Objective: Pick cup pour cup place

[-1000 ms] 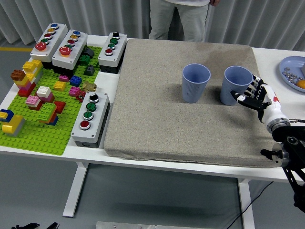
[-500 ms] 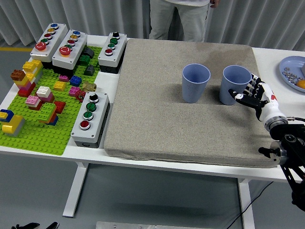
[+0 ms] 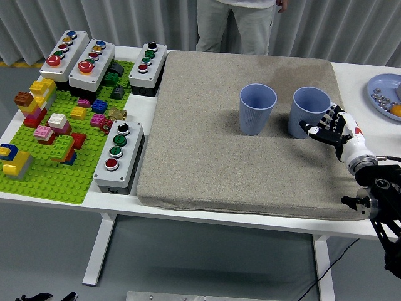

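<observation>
Fingers of the right hand curve partway around the right blue cup at right of centre, the thumb tip against its lower front wall; whether the grip is fully closed on it I cannot tell, since the far fingers lie behind the cup. That cup stands upright on the grey mat, with the left blue cup just beside it, apart and upright too. By my judgement the task is at its very start: the pick is only being taken, nothing is lifted, and pouring and placing remain. Either cup's contents are hard to make out from this angle. A person stands at top centre, cut off above the waist, one hand visible. Of the left hand only the fingertips show, at the bottom left edge.
</observation>
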Tool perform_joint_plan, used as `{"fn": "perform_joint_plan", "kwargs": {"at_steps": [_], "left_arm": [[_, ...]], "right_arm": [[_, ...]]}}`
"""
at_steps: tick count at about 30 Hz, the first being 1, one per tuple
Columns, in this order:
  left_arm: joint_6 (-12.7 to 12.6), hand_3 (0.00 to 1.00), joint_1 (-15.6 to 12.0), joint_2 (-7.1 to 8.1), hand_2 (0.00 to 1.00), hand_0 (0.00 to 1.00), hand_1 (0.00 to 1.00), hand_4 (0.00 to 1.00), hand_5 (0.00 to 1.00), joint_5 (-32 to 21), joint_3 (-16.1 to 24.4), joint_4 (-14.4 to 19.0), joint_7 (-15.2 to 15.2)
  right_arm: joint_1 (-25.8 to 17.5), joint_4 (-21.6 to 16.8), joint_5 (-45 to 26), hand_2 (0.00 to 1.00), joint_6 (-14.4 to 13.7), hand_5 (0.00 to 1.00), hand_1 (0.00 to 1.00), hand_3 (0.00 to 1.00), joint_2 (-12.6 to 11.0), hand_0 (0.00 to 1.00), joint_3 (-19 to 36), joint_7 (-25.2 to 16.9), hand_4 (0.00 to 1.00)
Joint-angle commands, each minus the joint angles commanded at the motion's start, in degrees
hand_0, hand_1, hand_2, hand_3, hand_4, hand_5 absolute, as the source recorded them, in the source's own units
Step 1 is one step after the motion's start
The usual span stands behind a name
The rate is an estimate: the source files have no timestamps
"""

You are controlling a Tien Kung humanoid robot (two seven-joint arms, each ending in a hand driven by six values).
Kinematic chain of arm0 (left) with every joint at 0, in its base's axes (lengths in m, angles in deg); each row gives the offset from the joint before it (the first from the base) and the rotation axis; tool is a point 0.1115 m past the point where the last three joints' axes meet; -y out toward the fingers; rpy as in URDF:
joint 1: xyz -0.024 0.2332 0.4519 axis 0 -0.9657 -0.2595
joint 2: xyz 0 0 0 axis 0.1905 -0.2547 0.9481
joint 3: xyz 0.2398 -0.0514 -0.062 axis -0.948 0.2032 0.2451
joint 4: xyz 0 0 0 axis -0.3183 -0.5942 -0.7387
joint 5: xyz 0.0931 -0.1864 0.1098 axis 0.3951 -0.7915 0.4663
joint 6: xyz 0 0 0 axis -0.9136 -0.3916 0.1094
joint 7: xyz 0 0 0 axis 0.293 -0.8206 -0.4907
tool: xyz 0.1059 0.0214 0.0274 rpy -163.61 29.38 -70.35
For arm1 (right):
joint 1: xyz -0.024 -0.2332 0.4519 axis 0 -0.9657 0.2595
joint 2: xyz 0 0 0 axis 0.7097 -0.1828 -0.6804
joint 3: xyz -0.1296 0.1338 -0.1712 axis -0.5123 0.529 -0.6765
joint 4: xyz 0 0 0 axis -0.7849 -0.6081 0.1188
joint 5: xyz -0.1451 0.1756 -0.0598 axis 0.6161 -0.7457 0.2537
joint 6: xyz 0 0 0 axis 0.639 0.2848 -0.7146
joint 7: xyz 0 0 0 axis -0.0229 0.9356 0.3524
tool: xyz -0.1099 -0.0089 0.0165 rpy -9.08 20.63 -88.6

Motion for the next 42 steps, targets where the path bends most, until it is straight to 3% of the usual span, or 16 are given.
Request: {"fn": "perform_joint_plan", "kwargs": {"at_steps": [35,42], "left_arm": [[0.0,0.701,0.0,-0.05,0.832,0.763,0.769,0.498,0.998,-0.1,0.0,0.0,0.1],[0.0,0.7,0.0,-0.06,0.832,0.763,0.769,0.498,0.998,-0.3,-0.2,0.0,0.0]], "right_arm": [[-0.2,-0.6,-0.2,0.934,-0.8,0.122,0.847,0.924,0.3,0.912,-0.2,1.1,0.857],[0.0,-0.1,-1.0,0.967,0.8,0.12,0.865,0.929,0.5,0.92,-0.4,0.6,0.857]]}}
